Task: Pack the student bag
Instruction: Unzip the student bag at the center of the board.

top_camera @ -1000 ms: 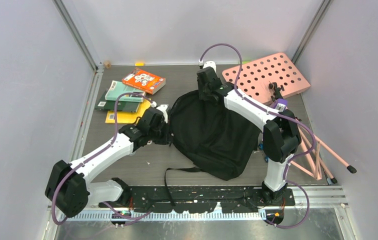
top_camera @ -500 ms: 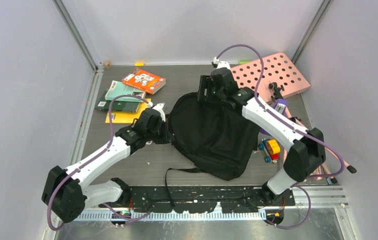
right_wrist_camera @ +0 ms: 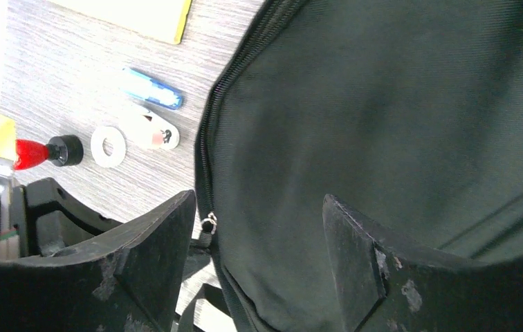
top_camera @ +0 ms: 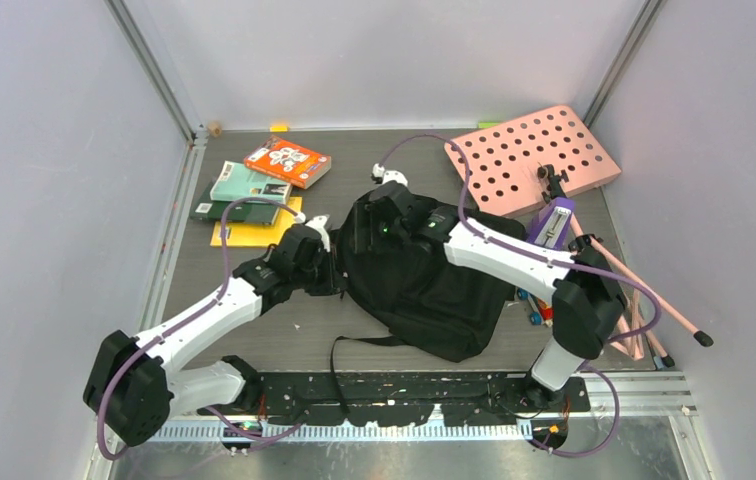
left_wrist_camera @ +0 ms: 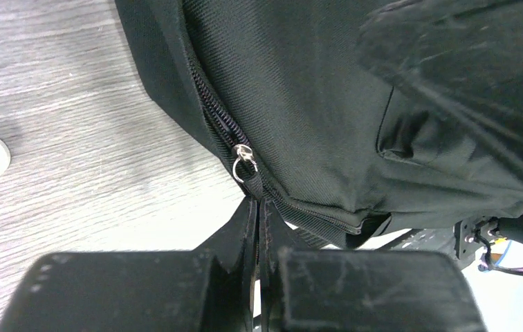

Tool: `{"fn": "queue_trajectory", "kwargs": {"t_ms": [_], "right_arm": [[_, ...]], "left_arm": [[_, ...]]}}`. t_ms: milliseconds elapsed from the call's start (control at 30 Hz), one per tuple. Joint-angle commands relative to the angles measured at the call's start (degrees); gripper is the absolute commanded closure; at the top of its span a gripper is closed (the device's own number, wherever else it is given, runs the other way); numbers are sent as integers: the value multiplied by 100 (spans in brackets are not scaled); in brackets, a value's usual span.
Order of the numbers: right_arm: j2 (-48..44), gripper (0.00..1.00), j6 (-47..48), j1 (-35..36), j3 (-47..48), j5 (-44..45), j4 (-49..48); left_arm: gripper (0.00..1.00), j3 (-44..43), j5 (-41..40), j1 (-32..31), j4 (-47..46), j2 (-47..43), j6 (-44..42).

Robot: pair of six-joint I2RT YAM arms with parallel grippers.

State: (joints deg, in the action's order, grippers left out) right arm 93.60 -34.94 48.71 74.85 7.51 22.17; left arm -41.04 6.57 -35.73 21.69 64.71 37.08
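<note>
**Right gripper poised over the zipper, left gripper pinning the bag's edge**

Top external view: the student bag [top_camera: 434, 285] lies flat in the middle of the tabletop [top_camera: 254, 330], its long axis running from far-left to near-right. The left gripper [top_camera: 332, 268] sits at the bag's left edge. The right gripper [top_camera: 357, 235] reaches across from the other side and hovers over the bag's far-left corner. Both ends are at the same side of the bag, close together. A pile of books [top_camera: 264, 185] lies beyond them, unpacked.

Left wrist view: the left gripper [left_wrist_camera: 259, 259] is clamped tight on a thin black fold or strap of the student bag [left_wrist_camera: 328, 104]. A silver zipper pull [left_wrist_camera: 245, 164] sits just ahead of the jaws, on the zipper line along the bag's edge.

Right wrist view: the right gripper [right_wrist_camera: 259, 235] stands wide apart, holding nothing. The student bag [right_wrist_camera: 397, 117] fills the space under it. The zipper [right_wrist_camera: 234, 76] runs lengthwise towards the jaws, and its pull [right_wrist_camera: 209, 222] lies just inside the left-hand finger [right_wrist_camera: 148, 256]. The right arm looks better placed to take the pull, though it seems to need a small sideways shift to centre it.
</note>
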Motion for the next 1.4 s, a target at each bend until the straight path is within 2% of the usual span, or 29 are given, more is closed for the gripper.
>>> {"fn": "queue_trajectory", "kwargs": {"t_ms": [0, 300, 467, 533, 600, 633, 667, 767, 833, 1033, 1367], "right_arm": [[349, 27, -279, 277, 500, 4, -222], [1122, 26, -309, 741, 910, 544, -9], [1364, 28, -83, 880, 1140, 1135, 239], [1423, 36, -76, 885, 1159, 1134, 227], [1477, 50, -78, 886, 1200, 1092, 199], [1503, 60, -93, 886, 1213, 1074, 186], [1512, 64, -101, 886, 1237, 1067, 165], [1491, 90, -144, 885, 1229, 1066, 93], [1417, 98, -179, 886, 1176, 1084, -6], [1216, 100, -215, 877, 1128, 1084, -335], [1270, 100, -185, 809, 1373, 969, -365]], "left_arm": [[100, 190, -18, -18, -373, -165, 52], [100, 322, -6, -18, -411, -319, 38], [100, 285, 33, -14, -411, -316, 19], [100, 280, 53, -20, -441, -301, 10], [100, 289, 93, -16, -483, -284, 1], [100, 297, 120, -19, -506, -281, 1], [100, 301, 143, -21, -520, -286, 8], [100, 345, 176, -21, -547, -323, 71], [100, 410, 214, -17, -615, -382, 137], [100, 665, 311, -167, -954, -594, 373], [100, 879, -111, -1027, -1290, -835, 786]]}}
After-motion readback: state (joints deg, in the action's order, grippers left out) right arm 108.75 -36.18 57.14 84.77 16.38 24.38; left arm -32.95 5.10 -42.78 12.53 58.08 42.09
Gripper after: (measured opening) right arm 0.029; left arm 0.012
